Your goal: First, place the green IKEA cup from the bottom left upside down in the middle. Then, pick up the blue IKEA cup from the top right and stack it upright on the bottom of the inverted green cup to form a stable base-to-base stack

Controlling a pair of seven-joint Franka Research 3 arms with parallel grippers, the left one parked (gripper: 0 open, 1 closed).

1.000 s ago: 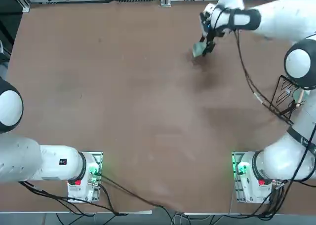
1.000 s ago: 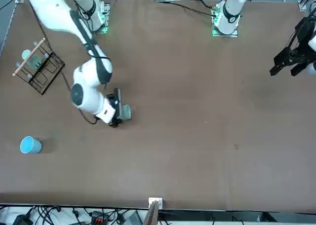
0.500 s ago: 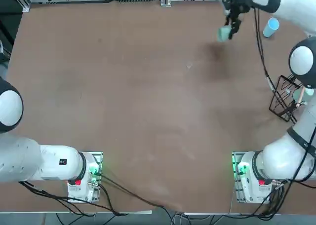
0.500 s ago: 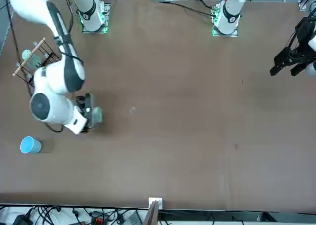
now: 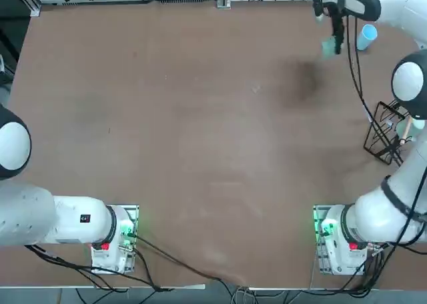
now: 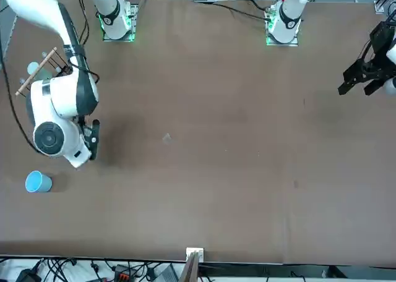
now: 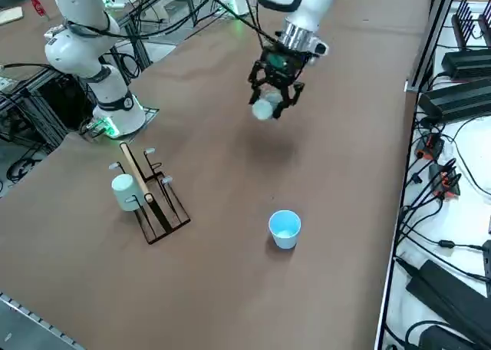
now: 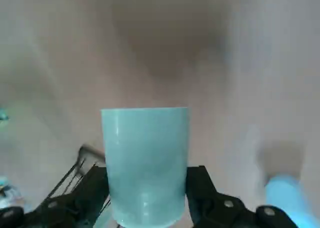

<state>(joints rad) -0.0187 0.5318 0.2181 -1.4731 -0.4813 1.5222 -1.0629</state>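
Note:
My right gripper [image 7: 274, 97] hangs above the table's far right part and is shut on the pale green cup [image 7: 263, 110]. In the wrist view its two black fingers [image 8: 97, 188] press on the lower sides of the green cup [image 8: 145, 158]. The top view shows the green cup [image 5: 328, 48] in the air, with its shadow on the table below. The blue cup [image 7: 285, 229] stands upright on the table a short way to the right of the gripper, and it shows in the top view as the blue cup [image 5: 366, 36] and in the front view as the blue cup [image 6: 38, 182].
A black wire rack [image 7: 153, 200] with a wooden bar stands near the table's right edge, and a pale cup [image 7: 123, 190] hangs on it. The table's far edge lies close behind the gripper. Cables and boxes [image 7: 453, 81] lie beyond that edge.
My right arm has carried the green cup from the far middle of the table out to the far right, close to the blue cup. The blue cup has not moved.

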